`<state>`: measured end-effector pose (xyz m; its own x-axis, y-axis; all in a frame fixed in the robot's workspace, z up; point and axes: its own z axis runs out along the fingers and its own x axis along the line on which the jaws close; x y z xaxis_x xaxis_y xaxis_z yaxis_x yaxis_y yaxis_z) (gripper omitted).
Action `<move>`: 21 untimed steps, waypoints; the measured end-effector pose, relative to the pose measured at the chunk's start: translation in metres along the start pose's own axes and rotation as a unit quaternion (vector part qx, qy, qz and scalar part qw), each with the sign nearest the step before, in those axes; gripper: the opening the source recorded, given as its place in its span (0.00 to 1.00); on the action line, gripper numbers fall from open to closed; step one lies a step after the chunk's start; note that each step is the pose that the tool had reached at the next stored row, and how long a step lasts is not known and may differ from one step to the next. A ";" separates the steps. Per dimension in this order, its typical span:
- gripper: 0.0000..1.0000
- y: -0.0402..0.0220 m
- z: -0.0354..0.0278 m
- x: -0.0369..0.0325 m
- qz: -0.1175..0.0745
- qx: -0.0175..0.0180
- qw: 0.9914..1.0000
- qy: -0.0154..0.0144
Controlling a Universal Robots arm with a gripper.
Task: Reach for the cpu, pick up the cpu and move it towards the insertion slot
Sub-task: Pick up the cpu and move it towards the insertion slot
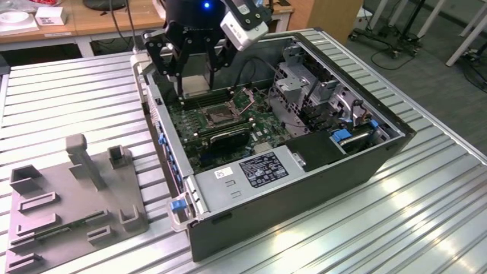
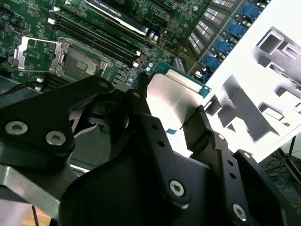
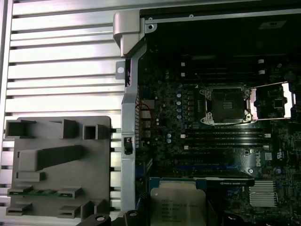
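Observation:
My gripper hangs over the far end of the open computer case, shut on the cpu. The cpu is a thin silvery square chip held by its edges. In the second wrist view the cpu sits between the two black fingers of my gripper. The insertion slot lies on the green motherboard just below and nearer than the chip. Its hinged metal bracket stands open beside the dark socket. The cpu is still apart from the socket.
The case lies on its side on a ribbed metal table. A white-labelled power supply box and a metal drive cage stand inside it. A grey plastic tray rests at the exterior view's left. Long memory slots run beside the socket.

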<state>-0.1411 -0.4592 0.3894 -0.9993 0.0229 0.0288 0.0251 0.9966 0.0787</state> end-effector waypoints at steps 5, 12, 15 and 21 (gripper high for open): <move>0.54 0.0000 0.0000 -0.0013 0.000 0.000 1.000 0.000; 0.54 0.0000 0.0000 -0.0014 0.000 0.000 1.000 0.000; 0.54 0.0002 -0.0001 -0.0036 0.000 0.000 1.000 0.000; 0.54 0.0004 -0.0004 -0.0146 0.000 0.000 1.000 0.000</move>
<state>-0.1265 -0.4592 0.3894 -0.9993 0.0229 0.0288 0.0251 0.9966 0.0787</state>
